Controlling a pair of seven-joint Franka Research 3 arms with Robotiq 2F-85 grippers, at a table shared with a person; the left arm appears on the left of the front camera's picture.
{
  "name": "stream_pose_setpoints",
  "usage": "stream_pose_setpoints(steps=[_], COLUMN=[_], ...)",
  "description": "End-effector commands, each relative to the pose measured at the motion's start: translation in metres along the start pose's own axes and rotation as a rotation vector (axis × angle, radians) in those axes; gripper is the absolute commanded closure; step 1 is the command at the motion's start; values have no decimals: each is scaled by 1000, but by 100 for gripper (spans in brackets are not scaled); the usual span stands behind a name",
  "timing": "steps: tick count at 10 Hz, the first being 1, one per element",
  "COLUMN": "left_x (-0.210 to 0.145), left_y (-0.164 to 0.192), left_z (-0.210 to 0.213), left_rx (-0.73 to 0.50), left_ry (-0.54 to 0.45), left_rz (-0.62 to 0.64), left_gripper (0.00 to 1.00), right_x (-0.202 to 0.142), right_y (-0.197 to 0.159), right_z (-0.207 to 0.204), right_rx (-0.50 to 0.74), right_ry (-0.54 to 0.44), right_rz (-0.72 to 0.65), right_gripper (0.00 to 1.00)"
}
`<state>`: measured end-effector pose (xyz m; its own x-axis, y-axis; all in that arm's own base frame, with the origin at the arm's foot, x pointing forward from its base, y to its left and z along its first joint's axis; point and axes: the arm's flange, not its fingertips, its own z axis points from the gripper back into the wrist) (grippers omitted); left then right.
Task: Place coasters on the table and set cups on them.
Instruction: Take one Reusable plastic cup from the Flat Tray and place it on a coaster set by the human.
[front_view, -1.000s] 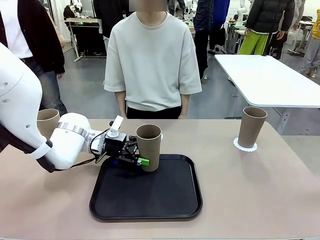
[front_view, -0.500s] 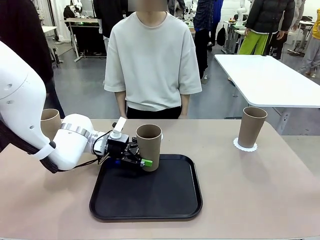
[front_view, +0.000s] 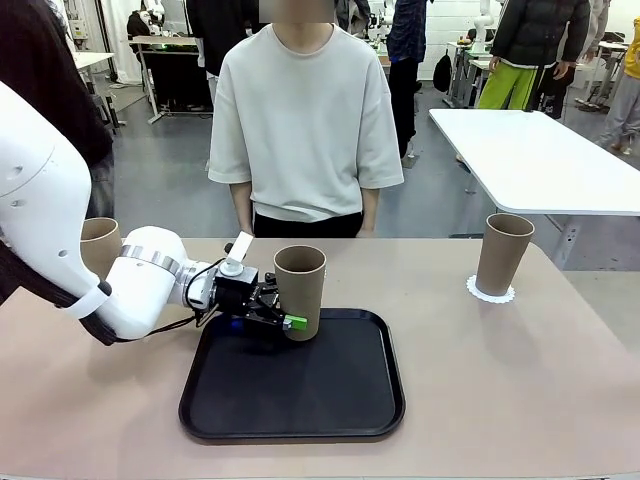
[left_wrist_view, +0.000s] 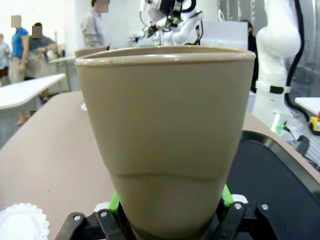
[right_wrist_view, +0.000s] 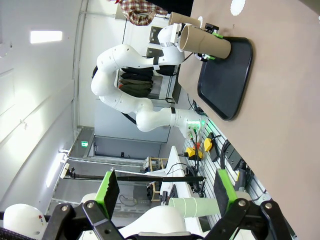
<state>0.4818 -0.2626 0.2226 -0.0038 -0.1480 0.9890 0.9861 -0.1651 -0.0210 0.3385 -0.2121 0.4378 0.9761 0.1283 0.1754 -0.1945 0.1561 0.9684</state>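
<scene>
My left gripper (front_view: 286, 320) is shut on the lower part of a tan cup (front_view: 300, 290), which stands upright at the far edge of the black tray (front_view: 300, 415). In the left wrist view this cup (left_wrist_view: 165, 125) sits between the green pads (left_wrist_view: 114, 201), and a white coaster (left_wrist_view: 22, 224) lies on the table to the lower left. A second cup (front_view: 503, 253) stands on a coaster (front_view: 490, 292) at the far right. A third cup (front_view: 98, 245) stands at the far left, partly behind my arm. My right gripper (right_wrist_view: 166, 200) is open and holds nothing, off to the side of the table (right_wrist_view: 280, 100).
A person (front_view: 305, 120) stands at the far side of the beige table (front_view: 500, 380), hands out of sight. A white table (front_view: 540, 150) lies beyond at the right. The tray's inside is bare but for the held cup.
My left gripper's fingers have shut on the cup. The cup has shifted very slightly right and up. The right arm's view gives no earlier frame.
</scene>
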Motion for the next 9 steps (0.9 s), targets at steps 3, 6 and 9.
stream_pose_setpoints(steps=[3, 6, 9], left_x=[112, 149, 158], left_y=[-15, 5, -4], left_z=[20, 23, 26], left_rx=[-19, 15, 12], left_ry=[24, 59, 28], left_rz=[-13, 30, -7], left_gripper=[100, 100, 100], right_x=[-1, -1, -1], right_y=[2, 2, 2], right_z=[0, 0, 0], right_rx=[6, 6, 6], right_ry=[1, 1, 1], right_rz=[0, 0, 0], right_gripper=[0, 0, 0])
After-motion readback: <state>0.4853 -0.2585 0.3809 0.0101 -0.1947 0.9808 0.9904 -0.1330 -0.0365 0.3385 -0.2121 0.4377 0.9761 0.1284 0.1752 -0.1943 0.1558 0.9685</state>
